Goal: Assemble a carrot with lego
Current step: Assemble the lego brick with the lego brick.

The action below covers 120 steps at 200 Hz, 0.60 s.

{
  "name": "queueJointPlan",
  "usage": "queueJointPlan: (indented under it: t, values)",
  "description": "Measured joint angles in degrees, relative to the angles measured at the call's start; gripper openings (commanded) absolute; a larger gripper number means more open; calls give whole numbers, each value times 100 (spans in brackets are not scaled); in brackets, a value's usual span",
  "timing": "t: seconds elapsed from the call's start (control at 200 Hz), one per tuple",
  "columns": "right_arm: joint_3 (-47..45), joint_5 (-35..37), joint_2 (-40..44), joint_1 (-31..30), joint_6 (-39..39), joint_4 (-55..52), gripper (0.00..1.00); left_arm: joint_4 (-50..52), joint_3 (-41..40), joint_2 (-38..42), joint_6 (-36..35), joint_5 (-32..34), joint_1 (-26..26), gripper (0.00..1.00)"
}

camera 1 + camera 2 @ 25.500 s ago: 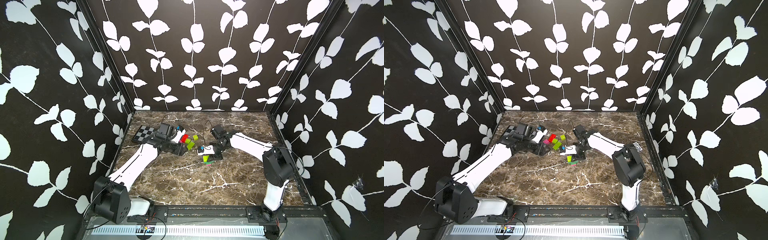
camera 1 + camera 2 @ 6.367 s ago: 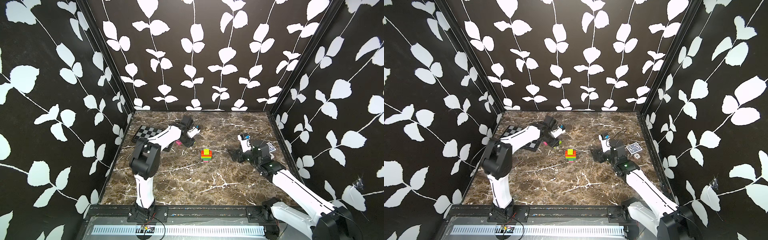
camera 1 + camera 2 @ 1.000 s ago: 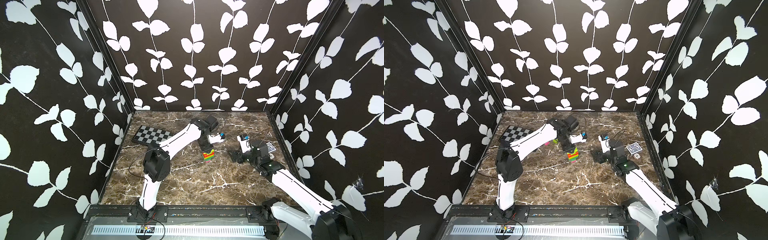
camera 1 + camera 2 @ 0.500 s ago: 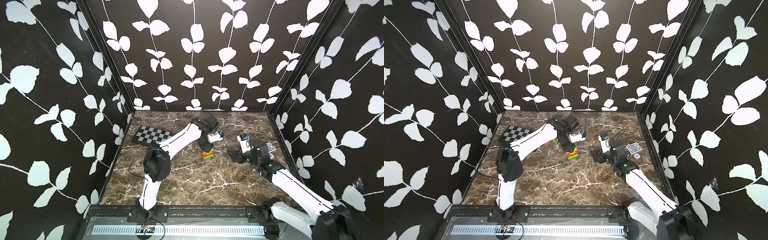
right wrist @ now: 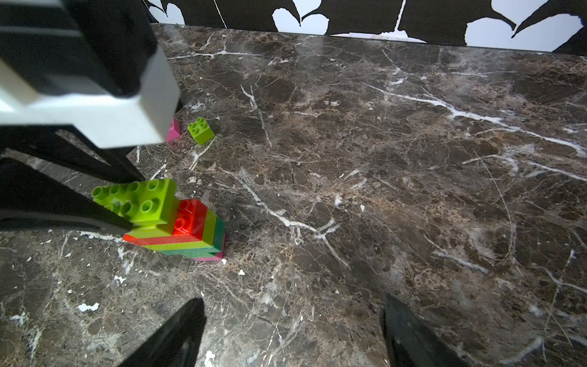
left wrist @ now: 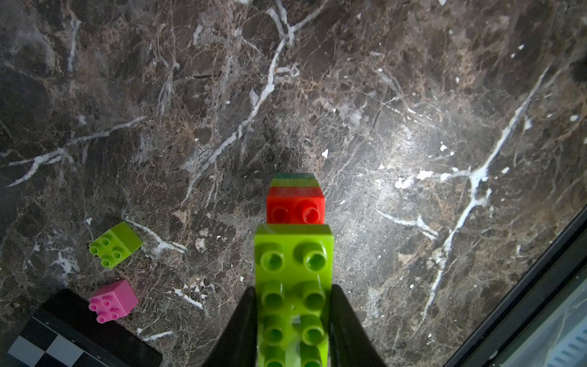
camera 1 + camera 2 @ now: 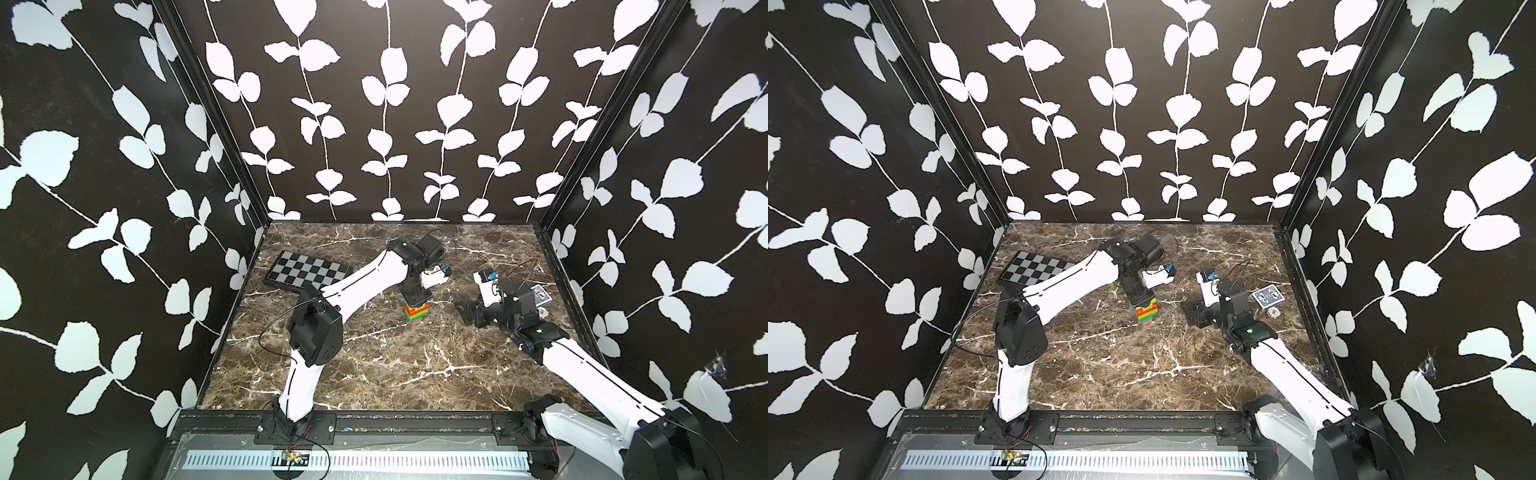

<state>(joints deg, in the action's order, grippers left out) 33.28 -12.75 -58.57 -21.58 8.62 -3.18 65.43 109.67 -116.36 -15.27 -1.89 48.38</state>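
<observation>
Black-and-grey checkered board (image 7: 306, 271) at back left of marble tabletop (image 7: 395, 374), blue patterned card (image 7: 1268, 298) near right wall, leaf-print walls (image 7: 374, 104)

Carrot (image 7: 417, 313): upright on the table (image 7: 395, 374), near its centre.
Left gripper (image 7: 415, 300): on the carrot's top end, a jaw at each side.
Right gripper (image 7: 469, 316): at the carrot's 3 o'clock, apart from it.
Board (image 7: 307, 274): flat, at the carrot's 10 o'clock.
Loose brick A (image 6: 115, 244), loose brick B (image 6: 112, 300): side by side between board and carrot; B just beside the board's corner.
Card (image 7: 542, 297): at 3 o'clock, beyond the right gripper.
</observation>
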Motion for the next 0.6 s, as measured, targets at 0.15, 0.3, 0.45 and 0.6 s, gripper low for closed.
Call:
queueJointPlan:
  t: [0.15, 0.3, 0.45, 0.6]
  values:
    - [-20, -4, 0, 0, 13, 0, 86, -17, 0, 2, 94, 39, 7, 24]
    - [-20, -9, 0, 0, 17, 2, 86, -57, 0, 11, 131, 94, 17, 25]
    - [-20, -9, 2, 0, 17, 2, 86, -59, 0, 17, 136, 92, 20, 25]
    - [-20, -9, 2, 0, 17, 0, 86, -57, 0, 22, 136, 92, 20, 25]
